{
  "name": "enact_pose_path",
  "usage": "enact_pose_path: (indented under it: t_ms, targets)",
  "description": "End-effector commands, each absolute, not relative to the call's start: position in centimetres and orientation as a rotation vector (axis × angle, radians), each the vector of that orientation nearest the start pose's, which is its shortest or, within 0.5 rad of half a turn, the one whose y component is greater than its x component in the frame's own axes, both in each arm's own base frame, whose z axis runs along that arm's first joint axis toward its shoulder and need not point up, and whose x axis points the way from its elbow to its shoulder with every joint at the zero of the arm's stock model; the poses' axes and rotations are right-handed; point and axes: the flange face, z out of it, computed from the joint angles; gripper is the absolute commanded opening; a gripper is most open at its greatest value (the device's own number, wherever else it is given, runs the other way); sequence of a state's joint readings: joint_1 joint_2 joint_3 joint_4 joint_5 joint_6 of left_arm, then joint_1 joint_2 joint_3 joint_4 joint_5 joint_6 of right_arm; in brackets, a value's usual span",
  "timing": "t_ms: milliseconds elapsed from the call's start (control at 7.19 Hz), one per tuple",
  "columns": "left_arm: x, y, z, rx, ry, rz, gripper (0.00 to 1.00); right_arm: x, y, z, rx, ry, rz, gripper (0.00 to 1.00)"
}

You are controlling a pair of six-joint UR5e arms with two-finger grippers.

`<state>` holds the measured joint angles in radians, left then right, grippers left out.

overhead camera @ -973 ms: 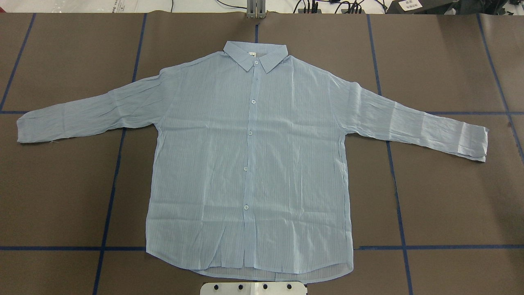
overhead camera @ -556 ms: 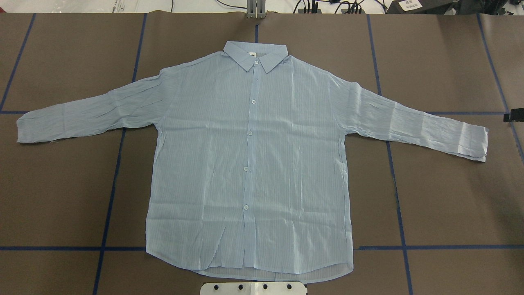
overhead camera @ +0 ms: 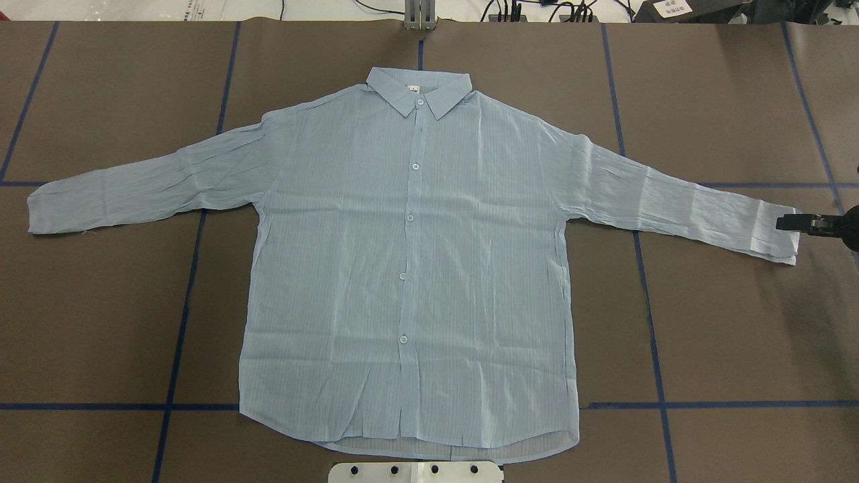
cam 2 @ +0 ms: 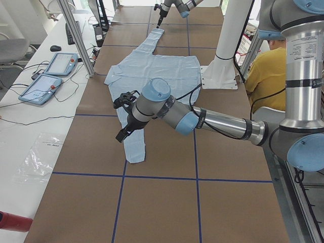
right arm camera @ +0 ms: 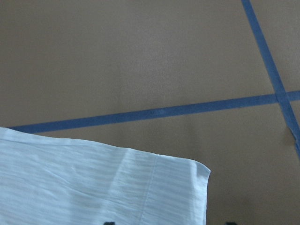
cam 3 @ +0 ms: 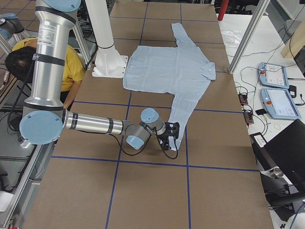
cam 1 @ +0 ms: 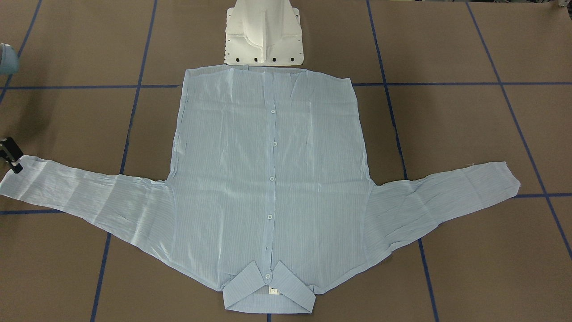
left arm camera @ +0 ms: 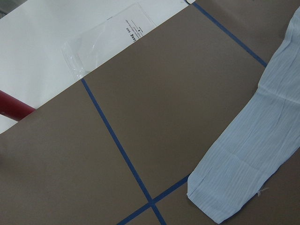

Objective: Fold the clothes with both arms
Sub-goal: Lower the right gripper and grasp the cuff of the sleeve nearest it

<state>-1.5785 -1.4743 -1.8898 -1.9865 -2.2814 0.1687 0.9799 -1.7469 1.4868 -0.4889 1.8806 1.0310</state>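
Observation:
The pale blue shirt (overhead camera: 409, 268) lies flat and buttoned on the brown table, collar (overhead camera: 419, 90) at the far side and both sleeves spread out. My right gripper (overhead camera: 786, 223) reaches in from the right edge, at the right sleeve's cuff (overhead camera: 778, 231); it also shows in the front-facing view (cam 1: 12, 160). In the right wrist view its two fingertips (right arm camera: 108, 223) stand wide apart with the cuff (right arm camera: 178, 187) between them. My left gripper (cam 2: 125, 115) shows only in the exterior left view, above the left sleeve (cam 2: 132, 142); I cannot tell whether it is open or shut.
The white pedestal base (overhead camera: 416, 471) stands at the shirt's hem. Blue tape lines (overhead camera: 188, 268) grid the table. A side bench holds two tablets (cam 2: 50, 76). A person in yellow (cam 2: 268, 66) sits behind the robot. A plastic bag (left arm camera: 108, 37) lies past the table's edge.
My right gripper has come in from the right edge and moved down and left to the right sleeve's cuff. The shirt has not moved.

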Motion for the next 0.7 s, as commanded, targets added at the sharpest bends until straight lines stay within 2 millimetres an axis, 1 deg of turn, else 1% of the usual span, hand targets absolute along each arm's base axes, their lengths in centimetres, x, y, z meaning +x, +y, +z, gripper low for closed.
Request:
enact_pose_path:
  t_ms: [0, 139, 278, 417, 556]
  targets:
    - [-7.19, -46.61, 50.03, 0.671, 0.632, 0.376, 1.00, -16.96, -41.58, 67.98, 0.340, -0.785, 0.265, 0.68]
    - [-7.18, -46.60, 50.02, 0.672, 0.633, 0.376, 1.00, -17.16, -41.41, 68.04, 0.336, -0.785, 0.260, 0.66]
    - [-7.18, -46.60, 50.02, 0.672, 0.633, 0.376, 1.00, -16.99, -40.85, 68.59, 0.332, -0.772, 0.255, 0.65]
    - [-7.18, -46.61, 50.10, 0.670, 0.633, 0.376, 1.00, -17.09, -40.68, 68.74, 0.334, -0.765, 0.254, 0.52]
    - [-7.18, -46.61, 50.10, 0.671, 0.633, 0.377, 1.00, -17.10, -40.66, 68.74, 0.333, -0.766, 0.255, 0.12]
